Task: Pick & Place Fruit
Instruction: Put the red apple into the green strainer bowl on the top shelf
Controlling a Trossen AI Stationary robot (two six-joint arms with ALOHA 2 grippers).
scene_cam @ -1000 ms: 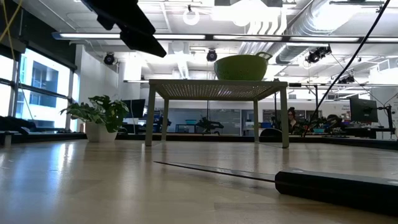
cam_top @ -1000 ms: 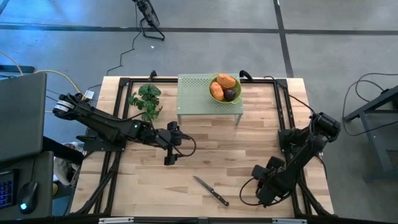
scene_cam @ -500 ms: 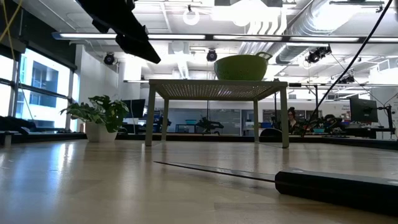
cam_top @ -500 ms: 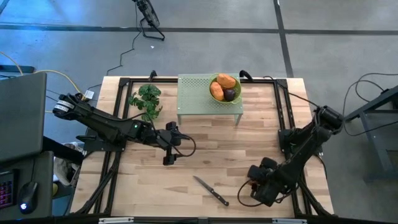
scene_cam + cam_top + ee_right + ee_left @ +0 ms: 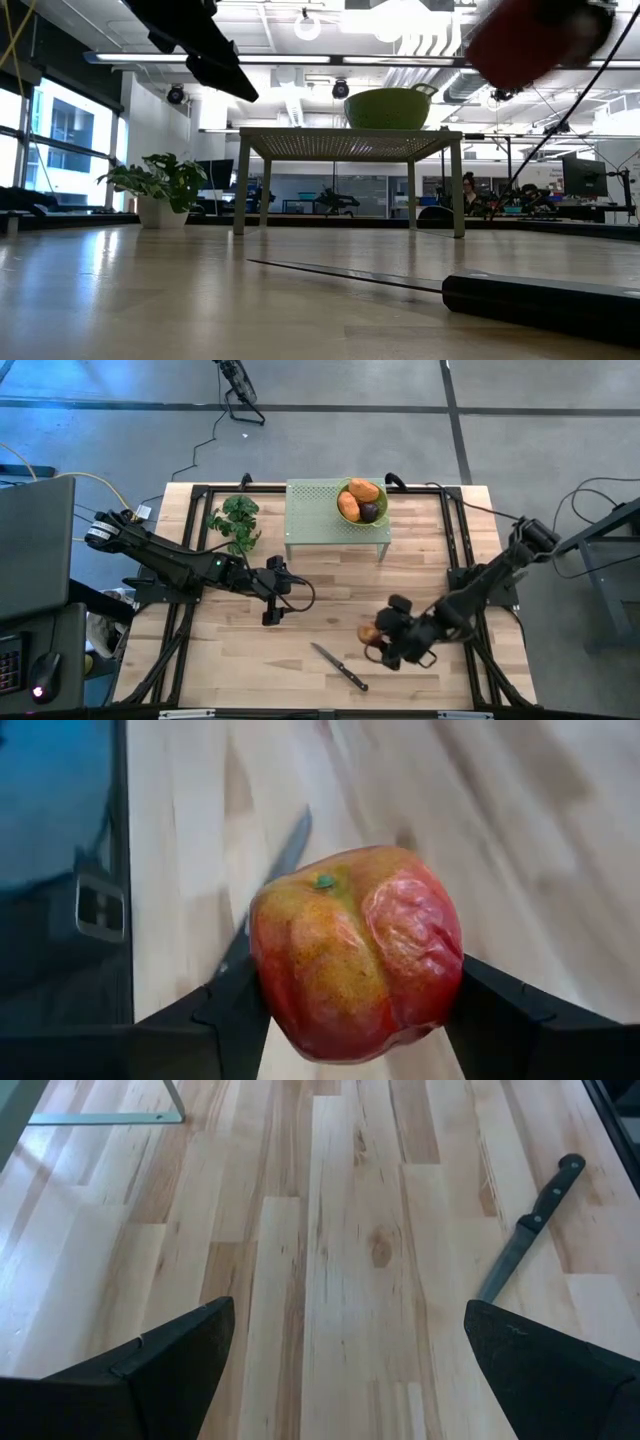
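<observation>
The red apple (image 5: 355, 952), yellow-green near its stem end, is pinched between the two dark fingers (image 5: 235, 1010) of the right end effector (image 5: 385, 643), which presses on it from both sides. In the high view the apple (image 5: 368, 633) shows as a reddish patch at the end effector's tip, above the tabletop (image 5: 330, 590), with the black-handled knife (image 5: 340, 666) lying on the wood just beside and below it. In the low view the apple (image 5: 525, 40) appears as a red blur high up, well clear of the boards.

Farther from that end effector, toward the far edge, a small green perforated table (image 5: 315, 515) carries a green bowl (image 5: 343, 488) holding two orange oblong fruits (image 5: 363, 491) and a dark purple round one (image 5: 369, 512). A green leafy bunch (image 5: 236, 523) stands beside the little table.

The left end effector (image 5: 275, 592) hangs over bare wood well apart from the right one, its fingers (image 5: 160, 1365) spread wide with nothing between them; the knife (image 5: 525, 1232) lies ahead of it.
</observation>
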